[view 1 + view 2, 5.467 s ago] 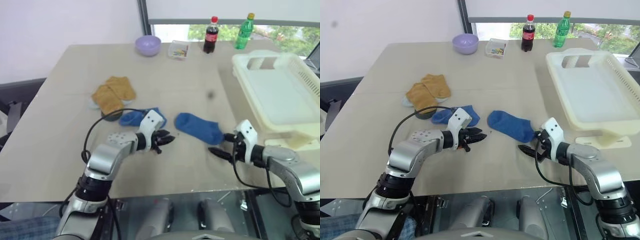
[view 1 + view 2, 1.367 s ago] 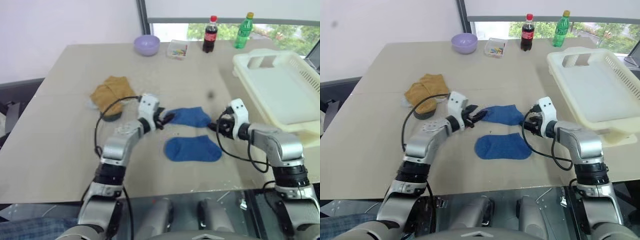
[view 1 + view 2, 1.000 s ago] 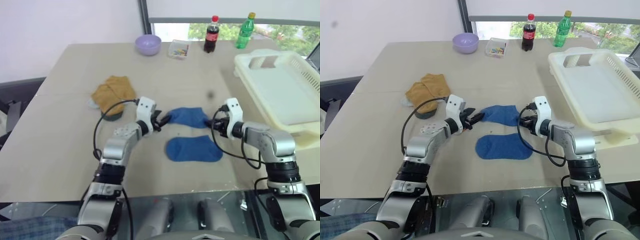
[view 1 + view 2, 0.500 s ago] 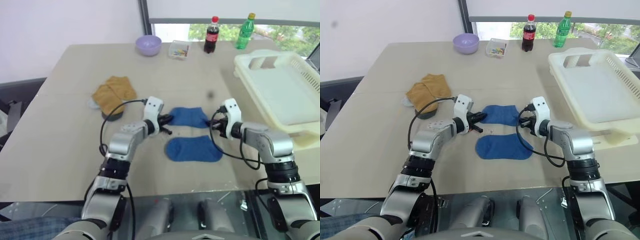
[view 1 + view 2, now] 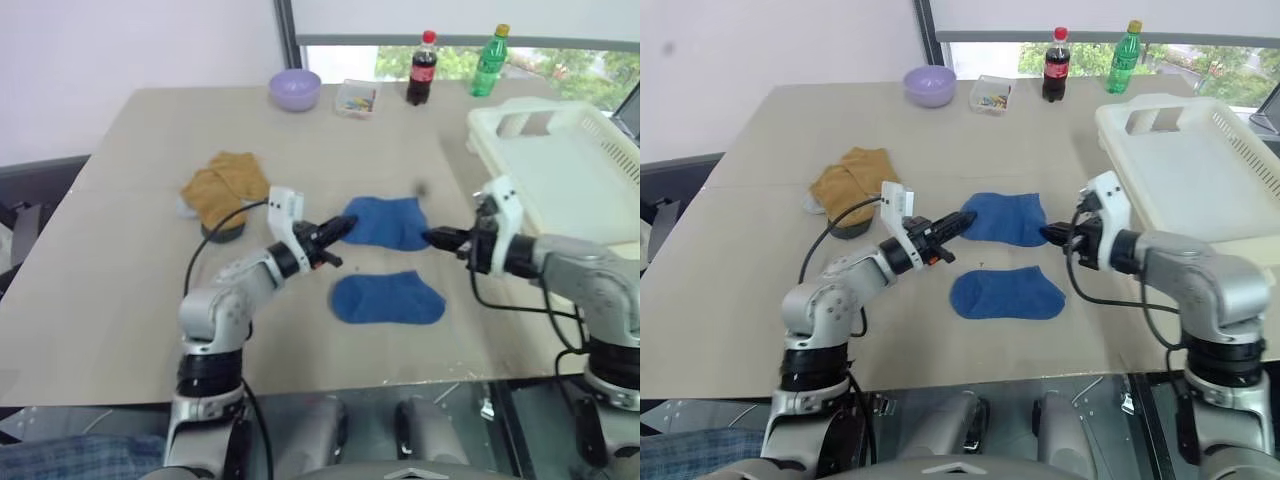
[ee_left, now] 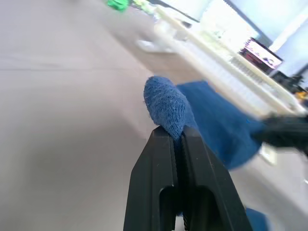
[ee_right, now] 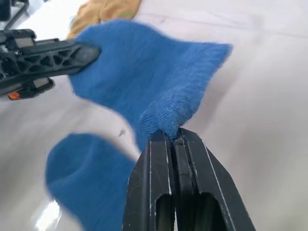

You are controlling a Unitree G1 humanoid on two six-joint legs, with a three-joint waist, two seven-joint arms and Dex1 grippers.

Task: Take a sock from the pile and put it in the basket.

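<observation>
Both sets of jaws are clamped tight on one blue sock (image 5: 385,222) — the left gripper (image 5: 340,229) pinches one end, the right gripper (image 5: 436,238) the other, so the sock hangs stretched between them above the worktop (image 5: 120,300). A second blue sock (image 5: 388,298) lies flat just below it, nearer the front edge. The pile (image 5: 225,188) of mustard-tan socks sits to the left, well apart. The basket (image 5: 560,170) stands at the right edge — bare worktop lies between it and the held sock.
</observation>
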